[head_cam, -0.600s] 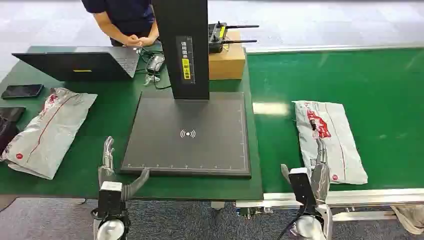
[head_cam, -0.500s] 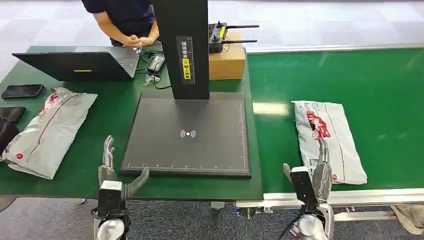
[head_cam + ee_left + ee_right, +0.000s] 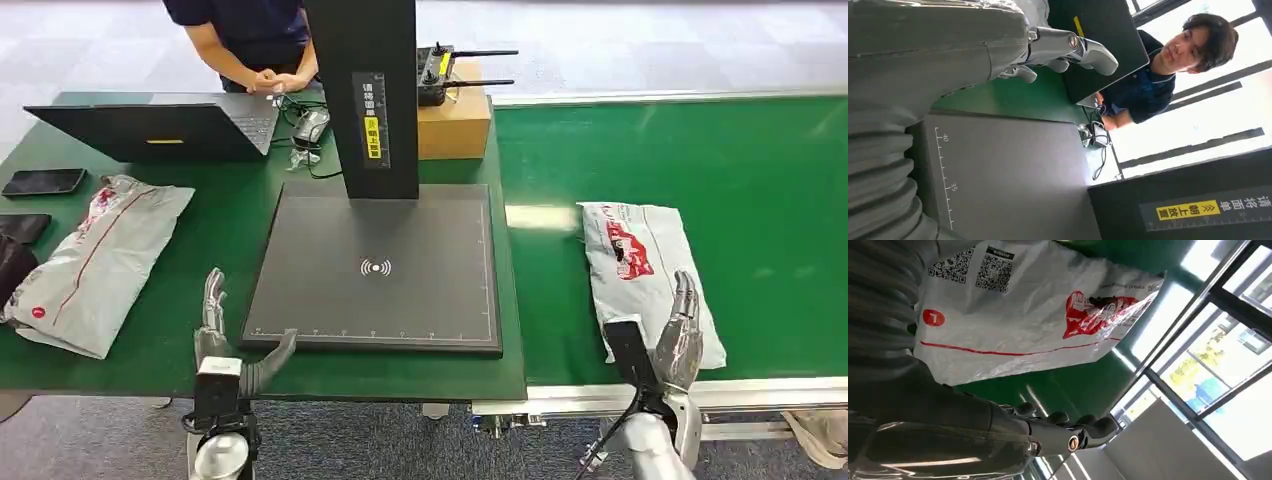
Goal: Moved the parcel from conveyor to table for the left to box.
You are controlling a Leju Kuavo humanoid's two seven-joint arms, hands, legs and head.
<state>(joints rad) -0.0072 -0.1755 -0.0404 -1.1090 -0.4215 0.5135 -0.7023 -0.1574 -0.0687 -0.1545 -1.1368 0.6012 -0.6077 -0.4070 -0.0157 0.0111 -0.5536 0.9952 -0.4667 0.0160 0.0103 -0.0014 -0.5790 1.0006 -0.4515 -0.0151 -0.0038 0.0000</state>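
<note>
Head view: parcel [image 3: 645,275] flat on green conveyor [image 3: 740,180], at 3 o'clock from the scanner plate [image 3: 375,270]. Right robot hand [image 3: 678,335] over its near right corner, fingers straight and apart, gripping nothing. Left robot hand [image 3: 222,335] spread, empty, at the surface [image 3: 225,225] edge, 7 o'clock.

Right wrist view: parcel beside extended fingers [image 3: 1063,432].

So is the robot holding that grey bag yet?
No, nothing is held. The right hand is open at the near end of the parcel on the conveyor, and the left hand is open too.
</note>
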